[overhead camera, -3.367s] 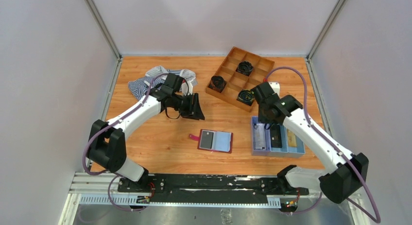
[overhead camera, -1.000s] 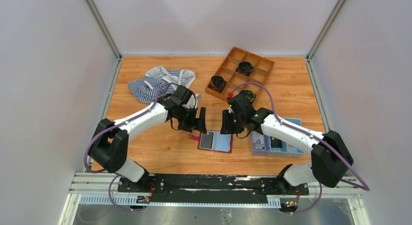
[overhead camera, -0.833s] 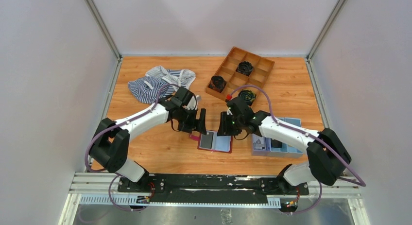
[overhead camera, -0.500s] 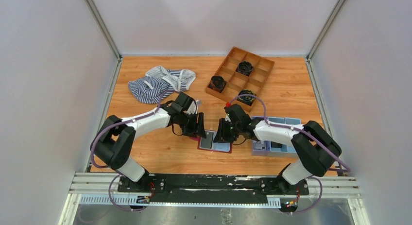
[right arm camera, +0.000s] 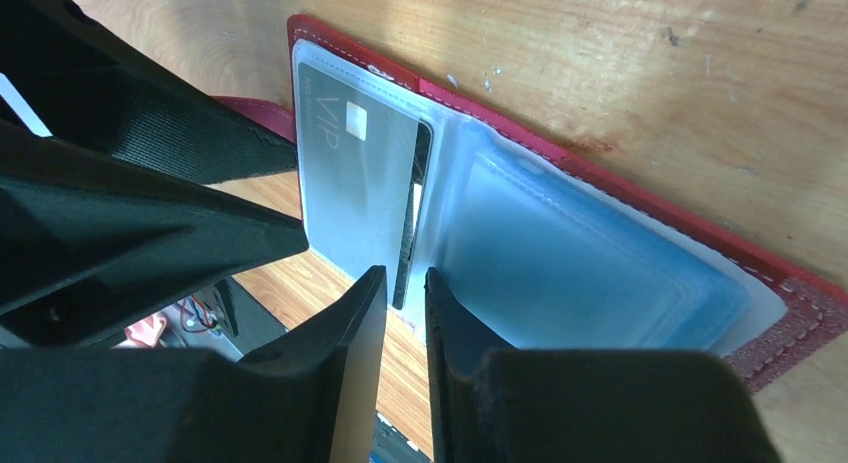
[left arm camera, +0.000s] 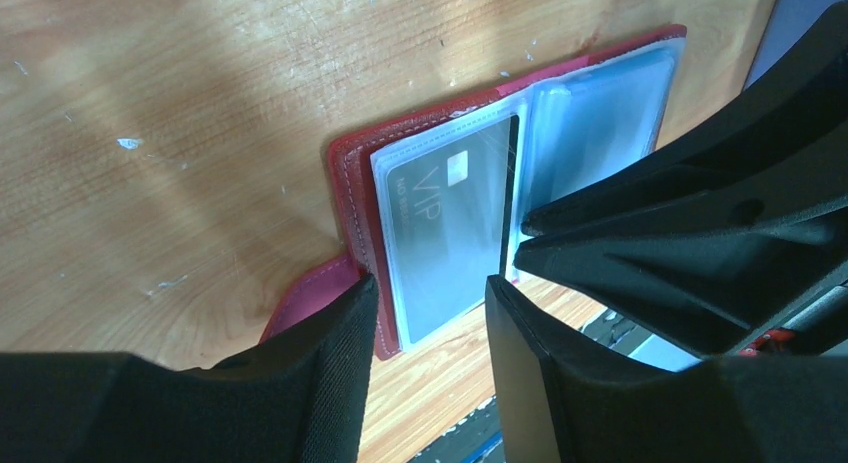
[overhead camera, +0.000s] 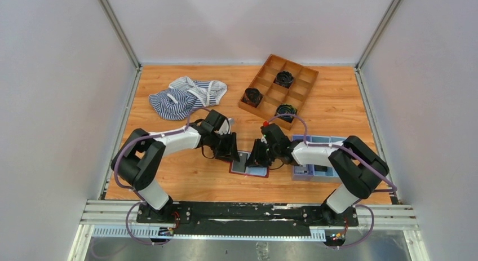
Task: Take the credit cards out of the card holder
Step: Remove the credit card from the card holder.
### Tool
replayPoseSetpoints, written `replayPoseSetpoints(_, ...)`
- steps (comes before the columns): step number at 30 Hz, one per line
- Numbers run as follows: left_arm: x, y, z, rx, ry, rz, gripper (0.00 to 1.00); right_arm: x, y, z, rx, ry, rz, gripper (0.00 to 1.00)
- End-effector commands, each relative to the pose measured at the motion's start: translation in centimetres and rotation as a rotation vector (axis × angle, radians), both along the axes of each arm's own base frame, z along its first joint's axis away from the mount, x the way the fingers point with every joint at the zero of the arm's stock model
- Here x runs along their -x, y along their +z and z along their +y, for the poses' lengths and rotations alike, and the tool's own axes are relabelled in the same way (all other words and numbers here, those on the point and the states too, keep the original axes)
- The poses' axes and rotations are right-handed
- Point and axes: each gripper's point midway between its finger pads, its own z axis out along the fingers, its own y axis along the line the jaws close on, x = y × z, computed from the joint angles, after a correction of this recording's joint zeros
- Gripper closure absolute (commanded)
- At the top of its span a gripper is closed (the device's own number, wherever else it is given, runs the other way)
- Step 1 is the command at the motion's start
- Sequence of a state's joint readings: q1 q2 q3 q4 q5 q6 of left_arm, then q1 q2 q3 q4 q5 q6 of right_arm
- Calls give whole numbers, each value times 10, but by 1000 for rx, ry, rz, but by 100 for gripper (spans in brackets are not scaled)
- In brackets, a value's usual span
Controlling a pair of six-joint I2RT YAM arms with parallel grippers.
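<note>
Both of my arms have dropped toward the small maroon folding card holder (overhead camera: 248,171) since a second ago, when they hung higher and further apart, and both pairs of fingers have narrowed.

From above, the card holder lies open and flat on the orange wooden table (overhead camera: 169,176). My left gripper (overhead camera: 232,154) is at its left edge and my right gripper (overhead camera: 255,158) is over its middle, their tips close together. A light-blue rectangular tray (overhead camera: 307,172) sits just right of the card holder. A brown wooden divided tray (overhead camera: 279,92) holding black rolled coils (overhead camera: 283,78) lies beyond it to the right. A crumpled striped cloth (overhead camera: 180,94) lies well beyond it to the left.

At my left wrist, the left gripper (left arm camera: 430,288) is spread and grips nothing, its tips straddling the near edge of the card holder's (left arm camera: 350,183) left leaf. Between them shows a dark grey VIP card (left arm camera: 440,223), tucked in the clear sleeve there. The right gripper's black fingers (left arm camera: 680,203) reach in from the right, their tips over the fold.

At my right wrist, the right gripper (right arm camera: 403,275) is drawn to a slim gap, not pressed together. Its tips are at the card holder's (right arm camera: 600,178) near edge by the fold. The VIP card's (right arm camera: 355,173) dark inner edge lines up with the gap; I cannot tell whether it is touched. The right leaf is a pale blue-grey pocket (right arm camera: 580,263), its contents blurred.
</note>
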State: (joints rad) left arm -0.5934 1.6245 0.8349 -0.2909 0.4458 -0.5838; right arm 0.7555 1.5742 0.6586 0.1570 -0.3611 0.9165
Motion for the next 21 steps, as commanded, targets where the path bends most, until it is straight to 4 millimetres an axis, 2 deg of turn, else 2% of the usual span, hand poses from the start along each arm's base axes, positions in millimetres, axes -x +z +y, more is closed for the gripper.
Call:
replayPoseSetpoints(1,3,-9,-3,8,-3,15,53,1,-18,-10,15,-58,59,76)
replayPoseSetpoints(4,3,-11,-6,20,-1,22,59,2,-25,-13,11,-83,86,76)
replayPoseSetpoints(6,3,-10,-9,37,1,30,66,3,-28,-13,8,-85,96,77)
replayPoseSetpoints(11,4,-11,-13,69,12,44,72,4,-30,-13,5,-89,103,78)
replayPoseSetpoints(16,6,-13,-13,70,13,56,98,2,-26,-16,-1,-105,93,78)
replayPoseSetpoints(21,9,-17,-8,41,4,57,100,-2,-19,-18,-47,-139,88,78)
